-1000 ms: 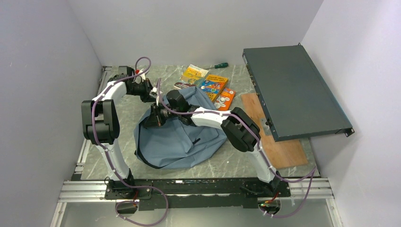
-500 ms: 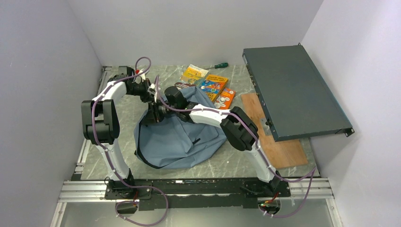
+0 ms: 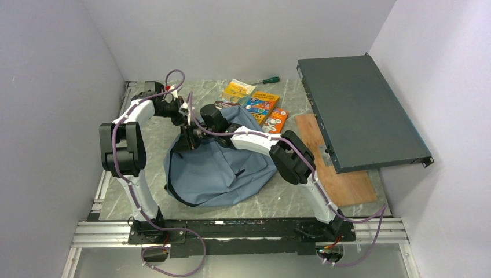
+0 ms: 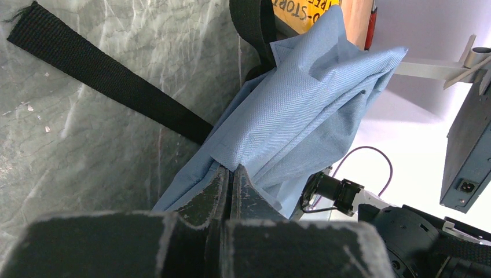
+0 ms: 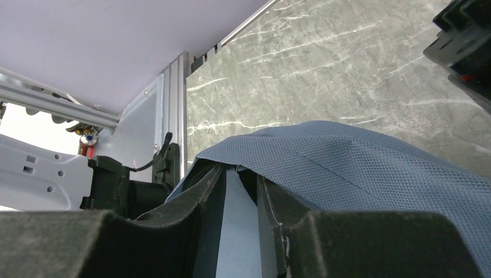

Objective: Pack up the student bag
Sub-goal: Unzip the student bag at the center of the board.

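Left wrist view: left gripper (image 4: pixel 230 174) clenched on the student bag (image 4: pixel 301 110) at its 11 o'clock edge. Nearby, the right gripper (image 5: pixel 238 179) straddles a fold, can't tell if it's gripping.

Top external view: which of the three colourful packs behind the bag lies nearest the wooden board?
The small orange pack, rightmost of the three and closest to the wooden board; the yellow pack and the blue-and-orange pack lie farther left.

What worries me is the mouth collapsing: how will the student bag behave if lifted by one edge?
Probably floppy: the student bag lies slumped and creased, and its fabric folds where the left gripper pinches it. Likely light, since a thin pinch seems to hold that edge up. The loose black strap may drag.
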